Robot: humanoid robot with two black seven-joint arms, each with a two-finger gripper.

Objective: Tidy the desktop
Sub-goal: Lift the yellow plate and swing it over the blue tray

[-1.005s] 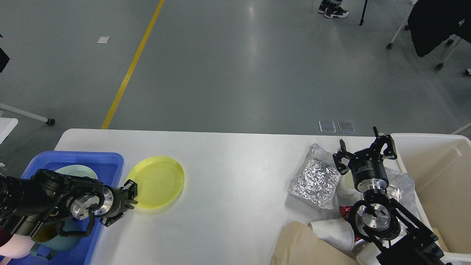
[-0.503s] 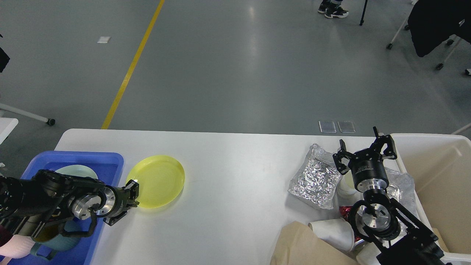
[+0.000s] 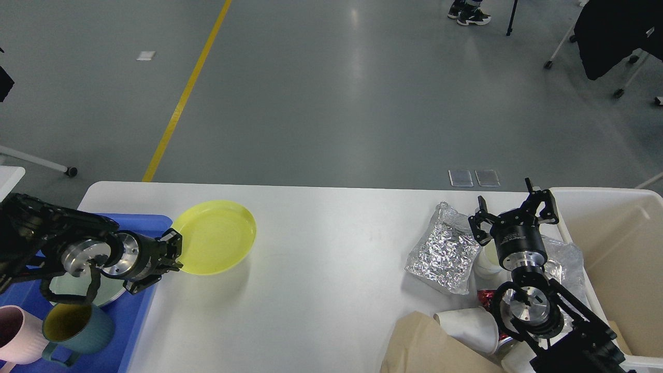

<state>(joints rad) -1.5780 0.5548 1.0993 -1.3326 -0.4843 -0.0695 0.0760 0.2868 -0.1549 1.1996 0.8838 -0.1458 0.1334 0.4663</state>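
The left gripper (image 3: 173, 254) has its jaws pinched on the near-left rim of the one yellow plate (image 3: 215, 237), which hangs tilted above the desktop (image 3: 321, 269) with a shadow beneath it. The right gripper (image 3: 513, 212) stands with its two fingers spread wide and nothing between them, above the litter at the right end.

Counted: one yellow plate; two mugs in the blue tray (image 3: 135, 321), a pink mug (image 3: 15, 334) and a teal mug (image 3: 77, 326) side by side; one pale plate (image 3: 77, 287) in that tray, partly behind the left arm. On the right lie one crumpled foil bag (image 3: 445, 251), a second foil piece (image 3: 564, 261) half hidden by the arm, one tipped white paper cup (image 3: 469, 326), one brown paper sheet (image 3: 430, 344) and a red scrap (image 3: 486, 298).

The desktop is a broad white top with rounded corners, filling the lower half of the view; the blue tray overlaps its left end, and a cream bin (image 3: 621, 248) stands at its right end. Beyond it is a grey glossy floor with one yellow line (image 3: 186, 90), chair legs on casters and a pair of shoes (image 3: 469, 13) at the far edge.
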